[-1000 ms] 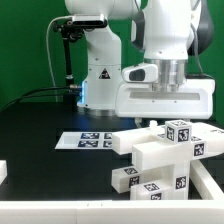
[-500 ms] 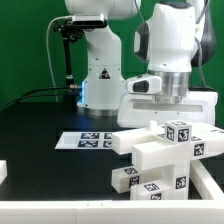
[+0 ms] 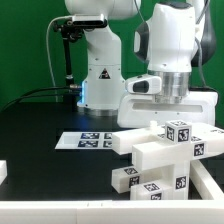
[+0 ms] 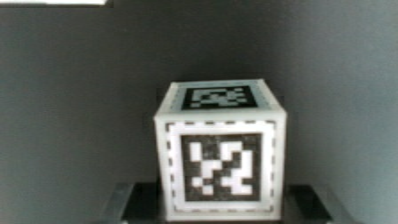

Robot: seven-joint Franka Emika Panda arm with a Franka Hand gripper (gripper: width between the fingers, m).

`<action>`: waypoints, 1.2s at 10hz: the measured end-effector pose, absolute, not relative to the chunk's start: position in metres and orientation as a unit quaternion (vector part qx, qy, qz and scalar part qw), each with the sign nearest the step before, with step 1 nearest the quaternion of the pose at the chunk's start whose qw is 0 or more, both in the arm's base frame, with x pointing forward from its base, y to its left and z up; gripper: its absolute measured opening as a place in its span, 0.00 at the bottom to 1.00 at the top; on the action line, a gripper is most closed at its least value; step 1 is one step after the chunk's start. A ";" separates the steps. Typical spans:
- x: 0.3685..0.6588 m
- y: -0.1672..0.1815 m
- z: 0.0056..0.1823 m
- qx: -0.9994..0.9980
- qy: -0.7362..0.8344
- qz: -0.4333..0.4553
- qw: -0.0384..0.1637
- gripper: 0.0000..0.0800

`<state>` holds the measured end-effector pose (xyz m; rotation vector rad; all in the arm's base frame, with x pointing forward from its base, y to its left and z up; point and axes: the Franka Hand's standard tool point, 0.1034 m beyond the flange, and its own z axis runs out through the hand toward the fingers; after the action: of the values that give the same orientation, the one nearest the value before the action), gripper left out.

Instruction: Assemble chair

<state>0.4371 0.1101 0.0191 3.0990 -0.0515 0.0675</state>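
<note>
One tagged white block (image 4: pixel 221 150) fills wrist view centre | more chair parts (image 3: pixel 160 155) stacked lower right on black tabletop (image 3: pixel 40 115) | my hand (image 3: pixel 170 120): fingers flank block, grip unconfirmed | likely light, rigid, slick; pinch flat sides mid-height.

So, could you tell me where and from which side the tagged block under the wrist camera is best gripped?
Probably from above, across the two plain side walls near the top of the block. It stands upright, a small cube with flat parallel faces, tags on its top and its camera-facing front. The gripper's fingers already flank it low down, and a side-wall grip would leave both tags uncovered.
</note>
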 end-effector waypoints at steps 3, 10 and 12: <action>0.437 0.110 0.019 0.999 -0.017 0.022 0.021 0.35; 0.438 0.114 0.108 1.000 -0.004 -0.015 -0.010 0.35; 0.467 0.095 0.155 1.000 0.003 -0.014 -0.024 0.35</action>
<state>0.4672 0.0947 0.1555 3.1896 0.0091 -0.0458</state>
